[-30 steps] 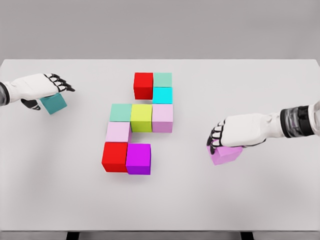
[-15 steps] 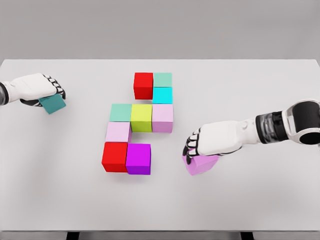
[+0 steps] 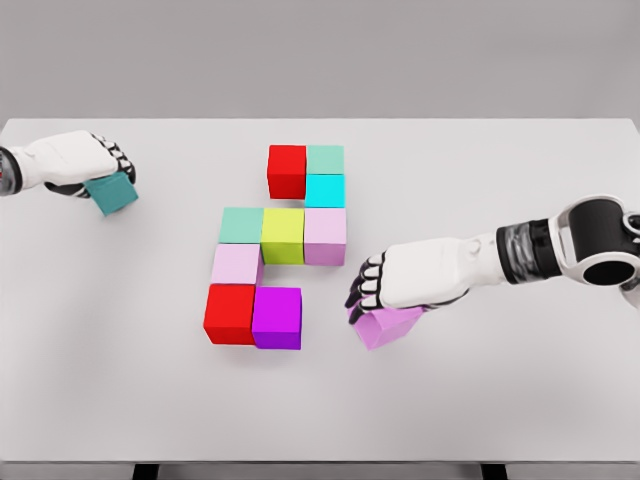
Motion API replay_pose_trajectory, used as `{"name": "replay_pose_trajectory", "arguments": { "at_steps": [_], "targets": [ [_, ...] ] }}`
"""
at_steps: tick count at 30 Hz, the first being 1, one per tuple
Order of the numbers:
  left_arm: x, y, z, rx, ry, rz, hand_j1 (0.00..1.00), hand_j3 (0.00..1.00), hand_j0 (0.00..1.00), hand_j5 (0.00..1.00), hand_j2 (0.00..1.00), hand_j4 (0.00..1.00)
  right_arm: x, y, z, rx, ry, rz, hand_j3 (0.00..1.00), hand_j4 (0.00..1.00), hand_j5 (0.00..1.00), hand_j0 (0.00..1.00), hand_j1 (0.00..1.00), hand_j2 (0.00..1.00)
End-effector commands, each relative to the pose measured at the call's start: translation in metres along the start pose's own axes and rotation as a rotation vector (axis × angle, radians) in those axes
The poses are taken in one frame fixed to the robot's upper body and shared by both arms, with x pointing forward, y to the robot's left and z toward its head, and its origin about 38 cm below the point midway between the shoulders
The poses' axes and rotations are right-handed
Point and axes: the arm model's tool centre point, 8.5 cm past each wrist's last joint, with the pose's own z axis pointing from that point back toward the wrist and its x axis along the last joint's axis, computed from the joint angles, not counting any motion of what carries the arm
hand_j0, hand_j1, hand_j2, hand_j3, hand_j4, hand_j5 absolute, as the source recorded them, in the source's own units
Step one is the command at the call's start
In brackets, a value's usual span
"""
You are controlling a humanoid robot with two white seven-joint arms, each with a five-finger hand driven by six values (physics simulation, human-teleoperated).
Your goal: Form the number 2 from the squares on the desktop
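Coloured cubes form a partial figure mid-table: a red cube, a mint cube and a cyan cube on top, then a green cube, a yellow cube and a pale pink cube. Below these lie a pink cube, a second red cube and a magenta cube. My right hand is shut on a violet cube, a short gap right of the magenta one. At the far left, my left hand is shut on a teal cube.
The white table spans the whole view, its front edge near the bottom. No other objects stand on it.
My right hand has carried the violet cube leftward, closer to the magenta cube. My left hand has closed down over the teal cube and shifted slightly.
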Motion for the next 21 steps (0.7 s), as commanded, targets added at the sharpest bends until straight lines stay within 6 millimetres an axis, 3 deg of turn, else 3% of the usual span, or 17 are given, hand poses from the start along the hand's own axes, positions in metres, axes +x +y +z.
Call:
{"name": "replay_pose_trajectory", "arguments": {
  "at_steps": [1,7,10,18,21],
  "targets": [
    [0.003,0.002,-0.006,0.009,-0.005,0.010,0.61,0.61,0.61,0.61,0.61,0.61,-0.001,-0.002,0.001,-0.010,0.003,-0.004,0.99,0.99,0.99,0.99,0.99,0.99],
    [0.005,0.021,-0.022,0.037,-0.009,0.007,0.61,0.61,0.61,0.61,0.61,0.61,-0.004,-0.007,0.008,-0.025,0.022,0.001,1.00,1.00,1.00,1.00,1.00,1.00],
    [0.006,0.030,-0.027,0.052,-0.015,0.000,0.61,0.61,0.61,0.61,0.61,0.61,-0.006,-0.002,0.022,-0.029,0.036,-0.032,1.00,1.00,1.00,1.00,1.00,1.00],
    [0.010,0.052,-0.037,0.088,-0.027,-0.015,0.61,0.61,0.61,0.61,0.61,0.61,-0.008,0.031,0.098,-0.015,0.130,-0.233,1.00,1.00,1.00,1.00,1.00,1.00],
    [0.017,0.058,-0.045,0.096,-0.044,-0.021,0.62,0.62,0.62,0.62,0.62,0.62,0.002,0.062,0.099,0.072,0.116,-0.300,1.00,1.00,1.00,1.00,1.00,1.00]
  ]
}}
